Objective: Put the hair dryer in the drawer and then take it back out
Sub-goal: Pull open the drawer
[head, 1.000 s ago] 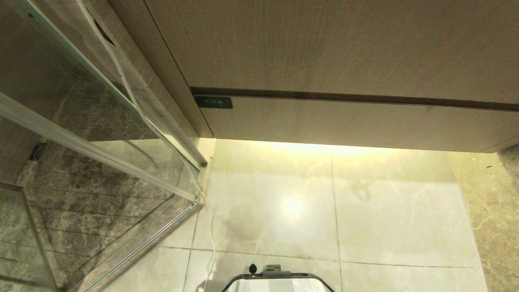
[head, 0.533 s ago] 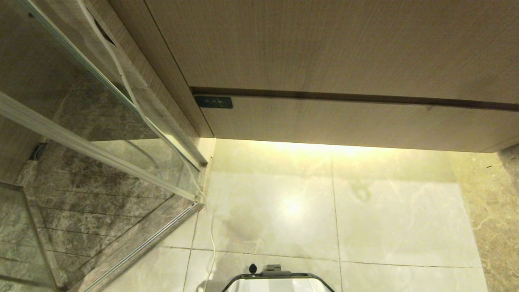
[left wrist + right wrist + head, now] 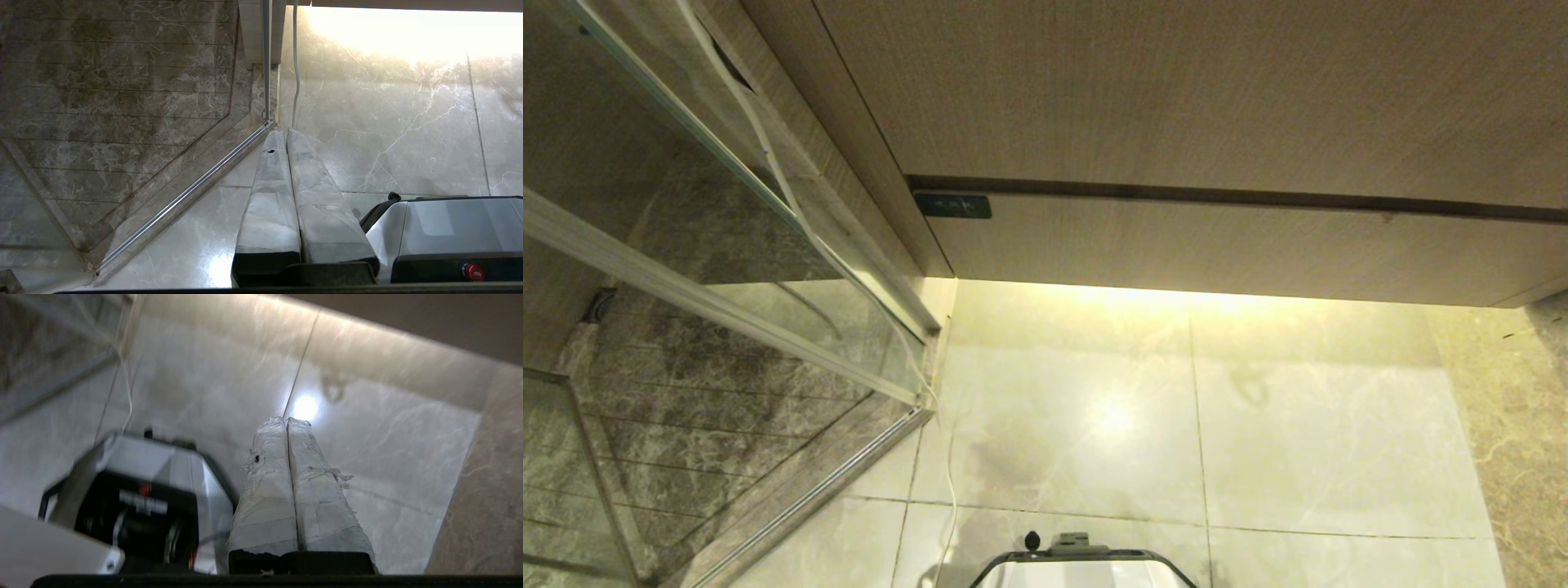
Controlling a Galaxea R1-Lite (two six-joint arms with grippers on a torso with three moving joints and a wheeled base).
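Our right gripper [image 3: 287, 421] hangs over the floor [image 3: 388, 449], fingers together and empty. The closed drawer [image 3: 1217, 245] lies ahead of them; no hair dryer shows. Left gripper [image 3: 284, 132] sits parked, fingers together.

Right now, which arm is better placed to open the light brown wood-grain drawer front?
Probably the right. The right gripper, shut, points at the pale tiled floor below the drawer; the left gripper, also shut, points at the shower's glass corner, off to the side.
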